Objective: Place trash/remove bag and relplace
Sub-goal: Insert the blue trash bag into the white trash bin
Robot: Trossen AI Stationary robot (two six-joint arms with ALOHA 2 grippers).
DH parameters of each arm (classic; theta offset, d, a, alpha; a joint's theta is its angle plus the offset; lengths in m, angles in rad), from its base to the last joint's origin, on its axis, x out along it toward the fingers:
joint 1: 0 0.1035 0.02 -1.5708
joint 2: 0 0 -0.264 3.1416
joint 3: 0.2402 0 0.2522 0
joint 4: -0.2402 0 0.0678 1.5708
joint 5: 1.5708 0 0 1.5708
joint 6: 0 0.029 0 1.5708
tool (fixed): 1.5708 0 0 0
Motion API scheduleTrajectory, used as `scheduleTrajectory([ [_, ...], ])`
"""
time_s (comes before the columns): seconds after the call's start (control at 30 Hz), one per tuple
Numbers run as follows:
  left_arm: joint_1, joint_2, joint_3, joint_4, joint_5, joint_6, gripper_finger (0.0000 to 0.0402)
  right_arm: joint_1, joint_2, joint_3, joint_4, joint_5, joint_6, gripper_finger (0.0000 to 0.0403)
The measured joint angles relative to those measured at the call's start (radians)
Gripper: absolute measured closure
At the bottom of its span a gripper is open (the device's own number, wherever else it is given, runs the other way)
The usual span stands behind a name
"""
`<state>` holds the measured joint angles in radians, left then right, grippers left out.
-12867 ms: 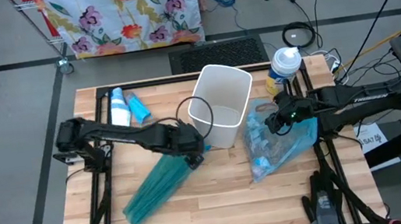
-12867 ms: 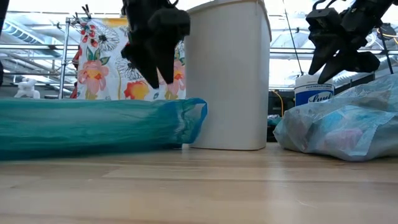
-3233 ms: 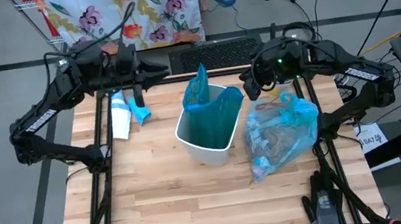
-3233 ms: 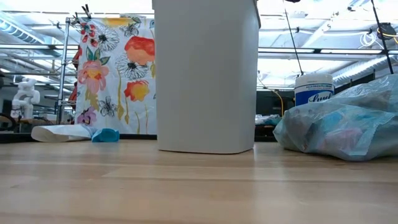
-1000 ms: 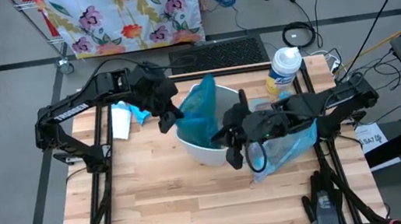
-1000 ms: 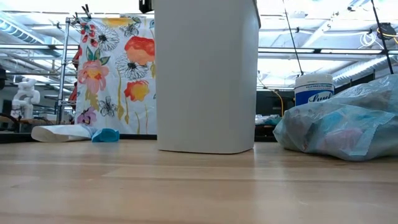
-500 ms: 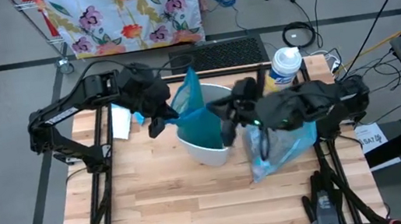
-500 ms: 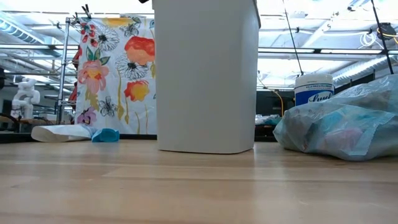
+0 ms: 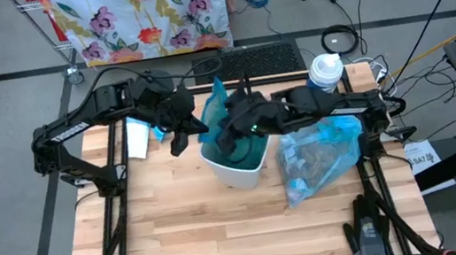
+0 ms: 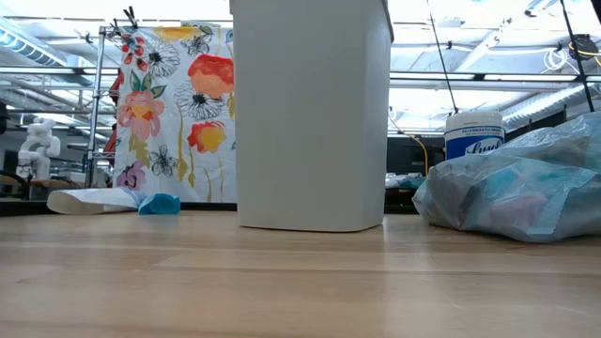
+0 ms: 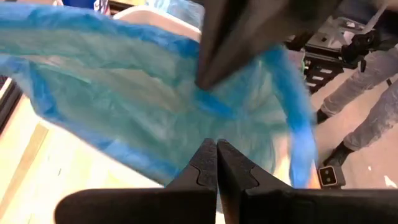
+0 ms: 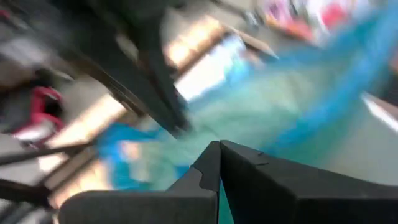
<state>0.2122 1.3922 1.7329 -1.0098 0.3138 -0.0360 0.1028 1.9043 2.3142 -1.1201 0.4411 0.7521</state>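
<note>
On the wooden surface (image 9: pixel 224 226), the filled old bag (image 9: pixel 317 160) lies removed beside the bin (image 9: pixel 236 169); the left tool (image 9: pixel 193 132), pinched on the teal replacement bag (image 9: pixel 219 111), and the closed right tool (image 9: pixel 231 138) are fitting it, not yet seated.

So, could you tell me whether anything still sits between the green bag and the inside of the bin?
Nothing visible does. The green bag already hangs into the white bin, and both the left gripper and right gripper are at it.

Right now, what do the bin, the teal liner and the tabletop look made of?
Bin: looks like rigid plastic, matte off-white, with smooth seamless walls. Teal liner: thin plastic film, semi-translucent, crumpled and draping over the bin rim. Tabletop: wood, probably butcher block, with pale jointed strips, visible grain and a light sheen.
</note>
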Motion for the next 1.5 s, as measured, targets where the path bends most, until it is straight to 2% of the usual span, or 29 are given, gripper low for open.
scheduleTrajectory([
  [0.07,-0.001,0.000,0.000,-0.015,0.000,0.001,0.0401,-0.001,0.004,0.000,-0.132,0.010,0.083,0.0403],
  [0.2,-0.001,-0.003,0.000,-0.084,-0.011,0.038,0.0401,0.020,0.002,0.000,-0.384,0.137,0.256,0.0403],
  [0.27,-0.001,-0.008,0.000,-0.117,-0.041,0.053,0.0401,0.033,-0.002,0.000,-0.459,0.164,0.329,0.0403],
  [0.43,-0.001,-0.017,0.000,-0.162,-0.139,0.078,0.0401,0.054,-0.017,0.018,-0.429,0.180,0.317,0.0403],
  [0.53,0.003,-0.025,-0.001,-0.135,-0.143,0.077,0.0401,0.070,-0.021,0.042,-0.423,0.193,0.312,0.0403],
  [0.7,0.003,-0.050,0.000,-0.002,-0.142,0.043,0.0401,0.085,-0.034,0.041,-0.308,0.185,0.233,0.0403],
  [0.8,0.003,-0.052,0.000,0.031,-0.101,0.041,0.0397,0.091,-0.033,0.041,-0.214,0.181,0.162,0.0403],
  [0.97,0.003,-0.052,0.000,0.018,-0.006,0.020,0.0369,0.091,-0.033,0.041,-0.136,0.180,0.087,0.0403],
  [1.23,0.027,-0.052,0.000,-0.004,-0.004,-0.036,0.0317,0.091,-0.033,0.041,-0.155,0.177,0.049,0.0403],
  [1.5,0.078,-0.052,0.000,0.014,-0.003,-0.233,0.0275,0.091,-0.033,0.041,-0.155,0.181,-0.092,0.0403],
])
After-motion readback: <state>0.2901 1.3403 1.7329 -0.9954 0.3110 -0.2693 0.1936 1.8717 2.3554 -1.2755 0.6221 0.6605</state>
